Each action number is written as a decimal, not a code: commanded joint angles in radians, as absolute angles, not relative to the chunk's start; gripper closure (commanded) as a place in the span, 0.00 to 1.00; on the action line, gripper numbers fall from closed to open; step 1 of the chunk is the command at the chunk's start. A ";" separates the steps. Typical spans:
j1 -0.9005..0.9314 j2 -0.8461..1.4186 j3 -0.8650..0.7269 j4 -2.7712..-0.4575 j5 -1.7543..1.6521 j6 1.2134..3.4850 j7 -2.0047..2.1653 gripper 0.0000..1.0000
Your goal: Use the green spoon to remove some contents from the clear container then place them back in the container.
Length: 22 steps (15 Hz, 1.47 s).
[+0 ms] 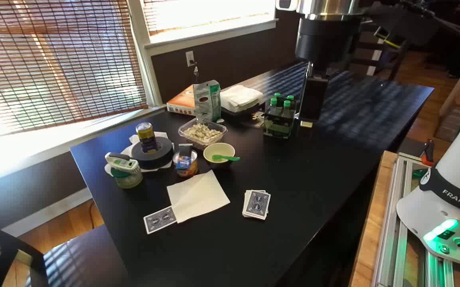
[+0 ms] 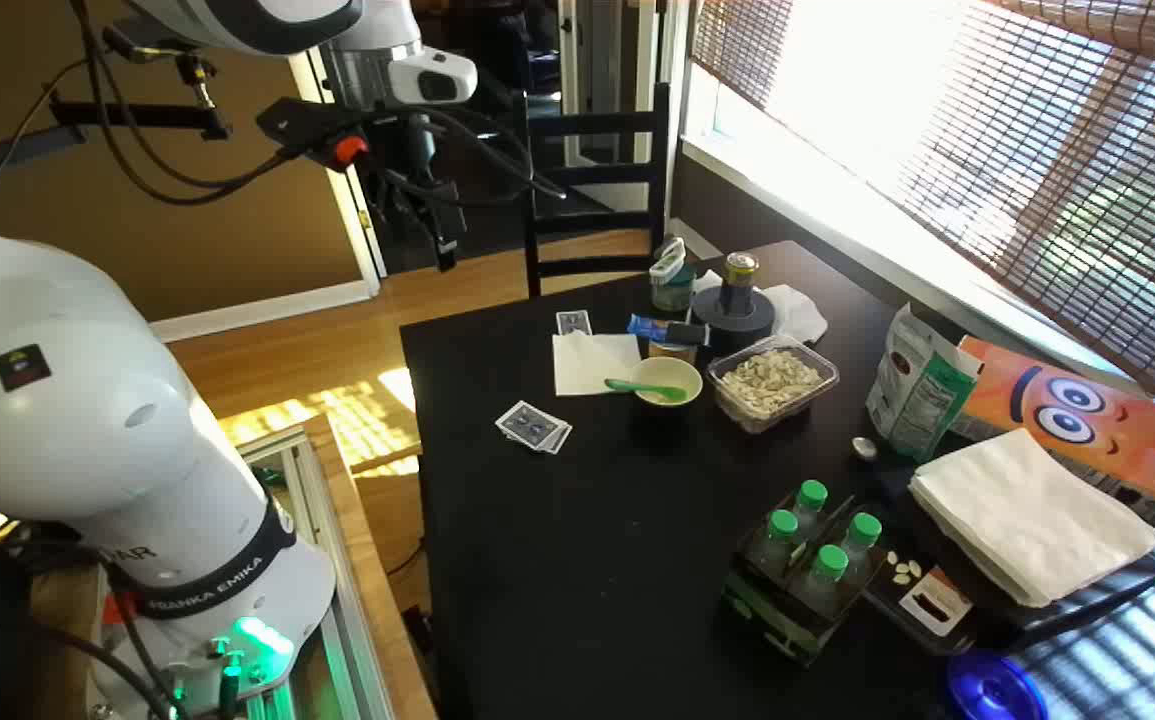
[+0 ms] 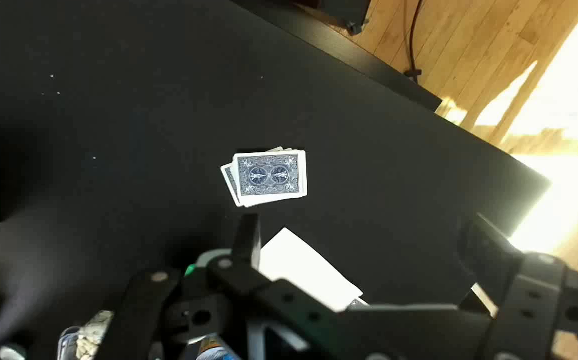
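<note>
Picking up the green spoon [image 1: 229, 158] is judged to be the step ahead; it is rested in a pale bowl [image 1: 218, 148], handle stuck out over the rim, with the bowl set just beside the clear container [image 2: 759, 420] of pale, flaky pieces [image 2: 772, 378]. Nothing is grasped: in the wrist view the gripper [image 3: 366, 235] is seen with its jaws spread wide and nothing between them, held up above the table [image 3: 133, 110], well apart from the spoon. Likely failures, roughly in order. Sight: the bowl area is mostly blocked by the gripper in that view, so the handle could be missed if the descent is lined up from it. Grip: only a thin, likely slick handle is offered, so the spoon may be twisted or dropped if it is pinched off-centre. If the handle is pressed down, the light-looking bowl could be tipped. A small tub [image 1: 189, 171], topped by a blue packet [image 2: 659, 330], is placed close to the bowl and could be knocked by the spread jaws. Scooping: the container may be shoved if its wall is pushed, and the pouch [image 2: 922, 385] standing near it struck. Pieces may be spilled if the spoon is overfilled or levelled badly before it is tipped back.
</note>
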<state>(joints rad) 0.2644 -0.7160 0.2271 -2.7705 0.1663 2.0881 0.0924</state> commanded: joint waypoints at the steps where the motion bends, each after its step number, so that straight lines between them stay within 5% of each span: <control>1: 0.268 -0.716 0.224 -2.769 0.164 2.086 0.094 0.00; 16: 0.265 -0.699 0.219 -2.767 0.167 2.122 0.084 0.00; 22: 0.068 -0.508 0.245 -2.694 -0.083 2.331 0.155 0.00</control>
